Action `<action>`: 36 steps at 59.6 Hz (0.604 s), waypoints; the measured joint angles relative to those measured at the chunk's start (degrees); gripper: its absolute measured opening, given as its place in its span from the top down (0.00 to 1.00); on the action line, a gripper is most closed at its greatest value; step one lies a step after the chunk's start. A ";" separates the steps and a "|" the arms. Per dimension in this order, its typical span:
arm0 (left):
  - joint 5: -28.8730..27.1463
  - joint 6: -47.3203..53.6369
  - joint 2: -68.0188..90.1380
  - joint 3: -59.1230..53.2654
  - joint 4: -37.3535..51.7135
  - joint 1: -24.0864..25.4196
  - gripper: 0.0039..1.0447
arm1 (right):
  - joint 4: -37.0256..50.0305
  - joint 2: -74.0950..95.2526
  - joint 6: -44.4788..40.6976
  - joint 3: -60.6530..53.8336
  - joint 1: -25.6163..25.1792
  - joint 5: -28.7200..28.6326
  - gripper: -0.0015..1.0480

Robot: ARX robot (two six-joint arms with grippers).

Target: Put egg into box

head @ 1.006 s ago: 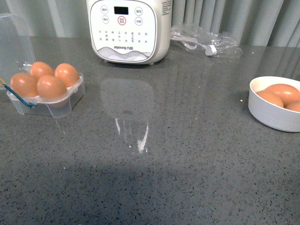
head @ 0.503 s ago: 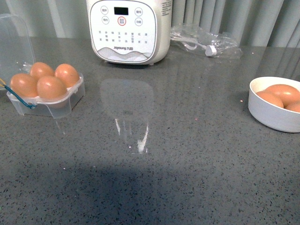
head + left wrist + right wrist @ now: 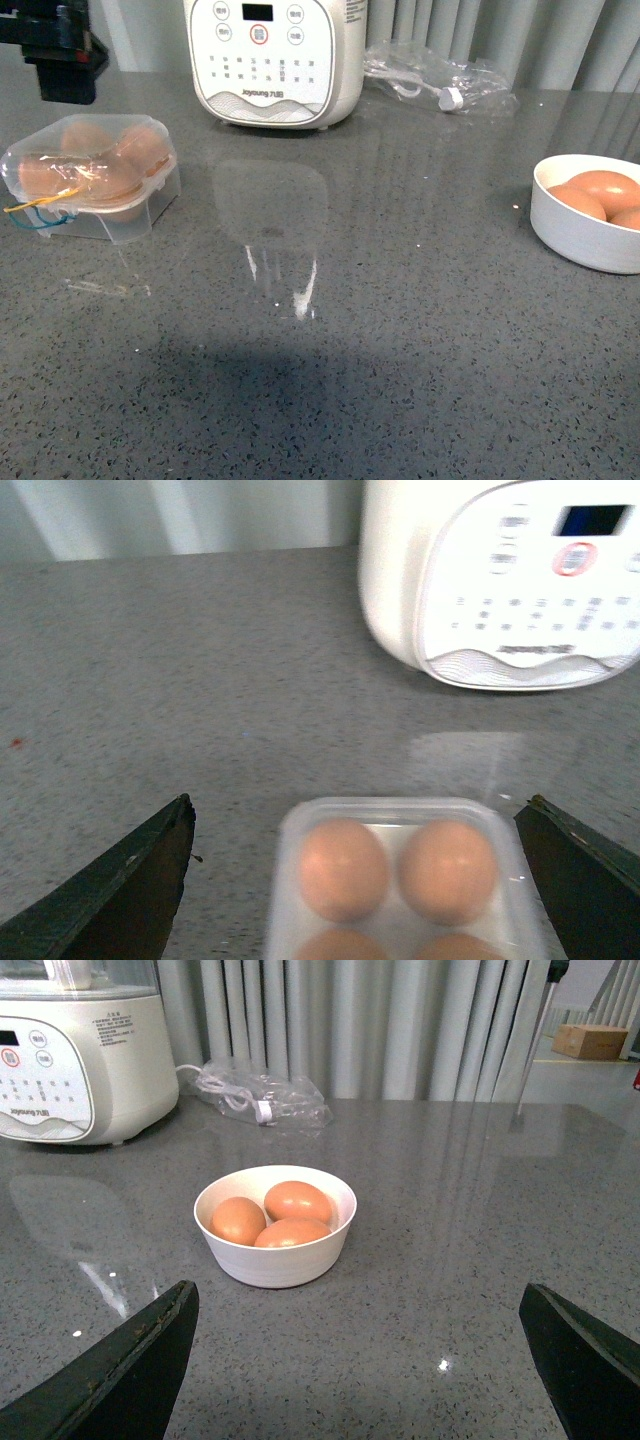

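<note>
the left gripper [image 3: 355,880] has its two dark fingers spread wide apart, one at each side of its wrist view, holding nothing. the box [image 3: 400,880] sits directly between and below those fingers, so this gripper hangs just above it, and in the front view a dark part of the left arm shows at the far left, above and behind the box [image 3: 92,178]. the box's clear domed lid is down over the eggs; four orange-brown eggs [image 3: 343,868] fill its white tray, two fully seen from the wrist and two cut off at the picture's edge. a blue and yellow cord [image 3: 40,212] hangs at its near left edge. the box rests on the grey speckled bench [image 3: 400,330], with a white rice cooker [image 3: 275,60] just beyond it and to its right. the right gripper [image 3: 360,1360] is also spread wide and empty, hovering low over the bench and facing a round white bowl [image 3: 275,1260] that holds three more eggs [image 3: 298,1201], lying on their sides. the bowl stands well apart from the box, across the bench on the right. a crumpled clear plastic bag [image 3: 440,80] with a cable lies behind, near grey curtains. judged from the full, closed box, the task looks finished; any next move belongs to the left arm, the nearer one, which need only lift clear.
</note>
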 joint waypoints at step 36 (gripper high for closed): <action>-4.59 7.54 -14.60 -3.63 -2.47 -4.85 0.06 | 0.00 0.00 0.00 0.00 0.00 0.00 0.07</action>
